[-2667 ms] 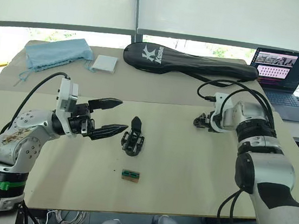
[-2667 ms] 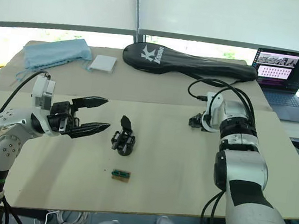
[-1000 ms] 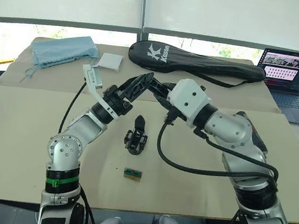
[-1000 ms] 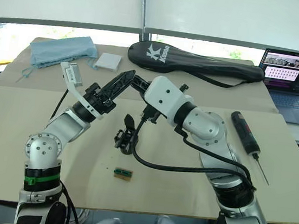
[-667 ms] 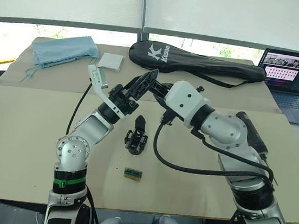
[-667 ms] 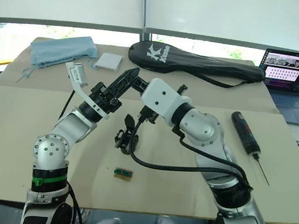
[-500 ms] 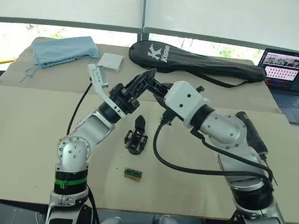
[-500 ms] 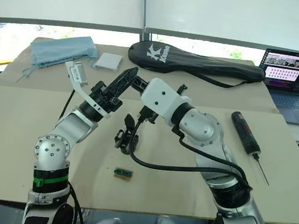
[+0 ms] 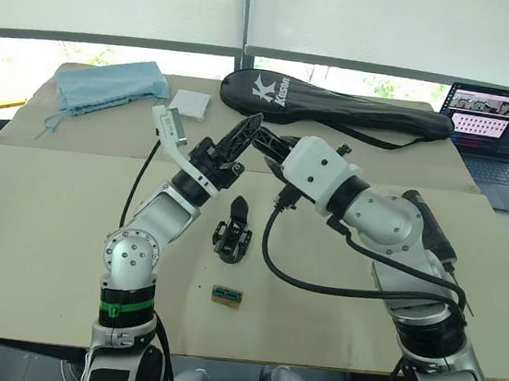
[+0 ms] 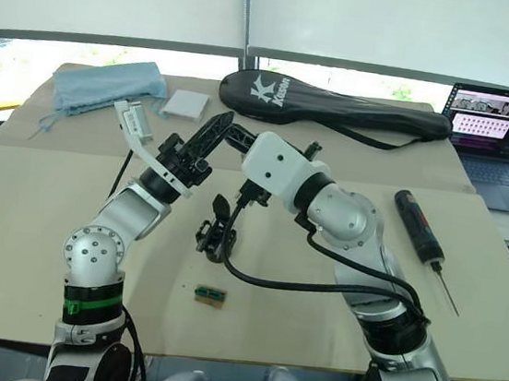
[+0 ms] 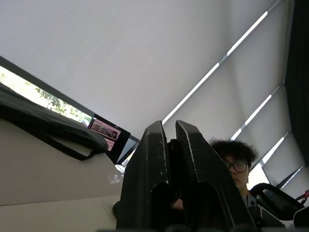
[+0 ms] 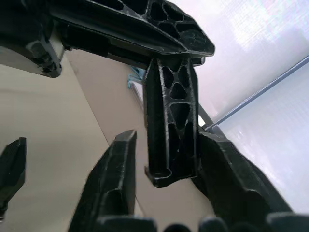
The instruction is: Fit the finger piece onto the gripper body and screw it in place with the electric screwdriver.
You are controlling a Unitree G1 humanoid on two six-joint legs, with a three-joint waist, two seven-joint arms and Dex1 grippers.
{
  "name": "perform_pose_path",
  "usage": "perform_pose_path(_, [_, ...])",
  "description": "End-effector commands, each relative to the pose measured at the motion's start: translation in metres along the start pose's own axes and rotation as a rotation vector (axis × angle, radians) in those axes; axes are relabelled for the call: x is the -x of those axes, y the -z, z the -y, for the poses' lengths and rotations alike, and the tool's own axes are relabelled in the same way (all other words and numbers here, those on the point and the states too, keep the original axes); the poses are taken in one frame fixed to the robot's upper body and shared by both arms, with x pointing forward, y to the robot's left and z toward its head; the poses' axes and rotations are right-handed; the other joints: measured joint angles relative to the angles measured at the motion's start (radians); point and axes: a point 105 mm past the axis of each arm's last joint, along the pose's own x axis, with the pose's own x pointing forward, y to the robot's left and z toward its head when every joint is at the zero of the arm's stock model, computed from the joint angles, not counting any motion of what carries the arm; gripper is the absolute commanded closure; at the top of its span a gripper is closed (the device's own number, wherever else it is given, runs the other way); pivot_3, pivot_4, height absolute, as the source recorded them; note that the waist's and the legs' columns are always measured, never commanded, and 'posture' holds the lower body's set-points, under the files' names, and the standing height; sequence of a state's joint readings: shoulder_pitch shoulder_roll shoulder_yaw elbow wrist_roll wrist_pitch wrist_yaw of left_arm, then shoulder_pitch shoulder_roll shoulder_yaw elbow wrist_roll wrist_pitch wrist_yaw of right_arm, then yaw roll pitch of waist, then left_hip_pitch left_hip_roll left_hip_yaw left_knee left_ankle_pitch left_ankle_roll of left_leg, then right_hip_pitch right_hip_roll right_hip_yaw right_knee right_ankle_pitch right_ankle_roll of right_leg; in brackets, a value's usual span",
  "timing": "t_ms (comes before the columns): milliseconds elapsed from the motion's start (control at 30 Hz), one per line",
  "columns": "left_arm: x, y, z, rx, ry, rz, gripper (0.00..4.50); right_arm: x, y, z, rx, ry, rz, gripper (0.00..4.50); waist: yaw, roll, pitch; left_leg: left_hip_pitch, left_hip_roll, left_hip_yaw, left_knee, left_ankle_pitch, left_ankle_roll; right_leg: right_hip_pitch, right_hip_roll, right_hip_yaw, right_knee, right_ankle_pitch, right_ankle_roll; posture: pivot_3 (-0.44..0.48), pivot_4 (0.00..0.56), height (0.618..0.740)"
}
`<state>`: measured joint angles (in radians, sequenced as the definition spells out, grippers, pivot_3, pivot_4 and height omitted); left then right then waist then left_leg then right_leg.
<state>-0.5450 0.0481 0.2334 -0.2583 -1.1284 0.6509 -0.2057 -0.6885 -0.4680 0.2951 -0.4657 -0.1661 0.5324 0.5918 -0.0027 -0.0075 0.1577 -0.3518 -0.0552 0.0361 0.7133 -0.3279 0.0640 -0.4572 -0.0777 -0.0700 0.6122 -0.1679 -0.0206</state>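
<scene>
The finger piece (image 12: 171, 121), a small black latticed taper, hangs in the air above the table. My left gripper (image 9: 254, 122) is shut on its upper end. My right gripper (image 12: 166, 136) stands open around its lower end, and there is a clear gap on one side. In the left wrist view my left gripper (image 11: 169, 124) has its two fingers nearly together. The gripper body (image 9: 232, 234) lies on the tan table below both grippers, with one pointed finger up. The electric screwdriver (image 10: 419, 231) lies at the right, bit toward the front edge.
A small green and tan block (image 9: 224, 296) lies in front of the gripper body. At the back are a black racket bag (image 9: 339, 108), a blue cloth (image 9: 109, 84), a white box (image 9: 189, 103) and an open laptop (image 9: 496, 127). A person (image 11: 234, 164) sits beyond the table.
My left gripper's fingers have come together on the finger piece. My right gripper's fingers have closed in partway and are now opening around it. Both arms have moved in over the gripper body.
</scene>
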Motion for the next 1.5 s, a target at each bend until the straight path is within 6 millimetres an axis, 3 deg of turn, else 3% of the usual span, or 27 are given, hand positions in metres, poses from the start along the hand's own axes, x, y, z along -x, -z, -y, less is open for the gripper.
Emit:
perform_pose_path(33, [0.001,-0.018,0.015,-0.028,0.101,0.046,4.5,0.008,-0.006,0.005,0.01,-0.046,0.029,1.03,0.0,0.0,0.0,0.0,0.0,0.0,0.0,0.0,0.0,0.0,0.0,0.0,0.0,0.0,0.0,0.0,0.15,0.74])
perform_pose_path(133, [0.003,-0.021,0.011,-0.042,0.113,0.021,4.5,0.014,-0.003,0.011,-0.004,-0.066,0.027,0.03,0.0,0.0,0.0,0.0,0.0,0.0,0.0,0.0,0.0,0.0,0.0,0.0,0.0,0.0,0.0,0.0,0.15,0.74])
perform_pose_path(233, [0.007,-0.024,0.011,-0.1,0.172,-0.063,4.5,0.026,-0.009,0.008,-0.192,-0.182,0.093,0.03,-0.001,0.0,0.0,0.0,0.0,0.0,0.0,0.0,0.0,0.0,0.0,0.0,0.0,0.0,0.0,0.0,0.15,0.74])
perform_pose_path(400, [0.017,-0.027,0.02,-0.171,0.368,-0.358,4.5,0.05,-0.006,0.019,-0.453,-0.369,0.082,0.03,-0.002,-0.002,0.002,0.0,0.0,0.0,0.0,0.0,0.0,0.001,0.002,-0.003,0.0,0.0,0.0,0.0,0.15,0.74])
perform_pose_path(500, [0.023,-0.023,0.027,-0.139,0.443,-0.482,4.5,0.062,-0.009,0.008,-0.688,-0.558,0.0,0.03,-0.004,-0.003,0.002,0.0,0.0,0.0,0.0,0.0,0.0,0.0,0.0,-0.002,-0.001,0.0,0.0,0.0,0.15,0.74])
perform_pose_path(667, [0.029,-0.011,0.045,-0.052,0.571,-0.676,4.5,0.067,-0.019,-0.005,-0.881,-0.75,-0.096,0.03,-0.004,-0.004,0.002,-0.001,0.001,-0.002,0.0,0.0,0.0,0.0,-0.002,-0.002,-0.001,0.0,-0.001,0.0,0.15,0.74])
perform_pose_path(933, [0.032,0.004,0.054,-0.045,0.637,-0.762,4.5,0.058,-0.037,-0.029,-0.951,-0.867,-0.114,0.03,-0.007,-0.004,0.002,-0.001,0.0,-0.002,0.0,0.0,0.0,-0.001,-0.004,-0.001,0.0,0.0,-0.001,0.0,0.15,0.74])
perform_pose_path(1433, [0.042,0.021,0.048,-0.07,0.631,-0.813,4.5,0.059,-0.03,-0.039,-0.963,-0.872,-0.211,0.03,-0.008,-0.004,0.002,-0.001,-0.001,-0.002,0.0,0.0,0.001,-0.001,-0.005,-0.001,0.0,0.0,-0.001,0.0,0.15,0.74])
perform_pose_path(1500, [0.043,0.022,0.047,-0.077,0.626,-0.813,4.5,0.059,-0.03,-0.038,-0.967,-0.872,-0.215,0.54,-0.008,-0.004,0.002,-0.001,-0.001,-0.002,0.0,0.0,0.001,-0.001,-0.005,-0.001,0.0,0.0,-0.001,0.0,0.15,0.74])
